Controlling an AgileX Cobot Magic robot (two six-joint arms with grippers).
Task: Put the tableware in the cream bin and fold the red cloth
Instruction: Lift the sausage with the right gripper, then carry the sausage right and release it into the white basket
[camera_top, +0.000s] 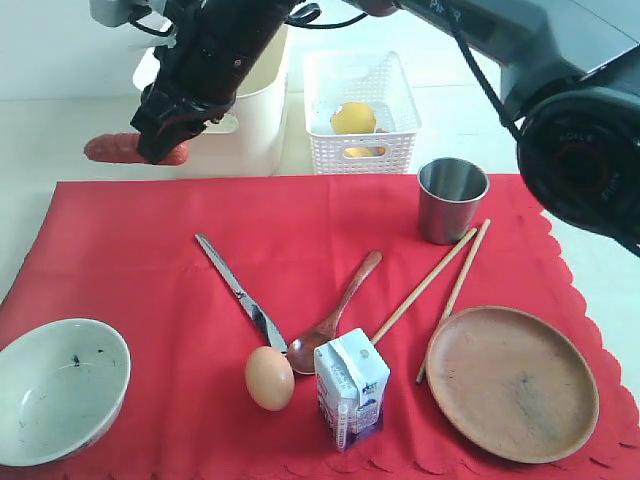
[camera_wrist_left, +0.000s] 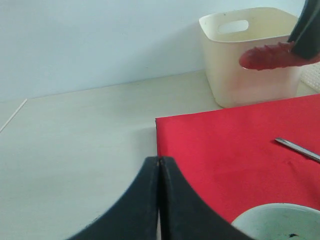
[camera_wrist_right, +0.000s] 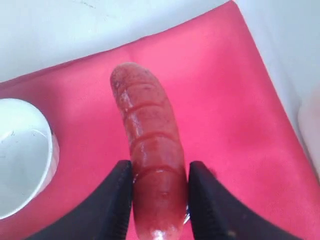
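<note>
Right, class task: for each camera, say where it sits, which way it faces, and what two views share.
Exterior: high, looking down across the red cloth towards the cream bin; the right arm shows.
Left wrist: low beside the cloth, facing the bin; its shut jaws show.
Right wrist: above the cloth, looking down; its jaws grip the sausage.
Shared: all three see the sausage and speckled bowl.

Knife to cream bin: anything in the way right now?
Yes: the right gripper, shut on the sausage, and its arm hang in front of the cream bin, on the side facing the knife. The red cloth between them is otherwise bare.
</note>
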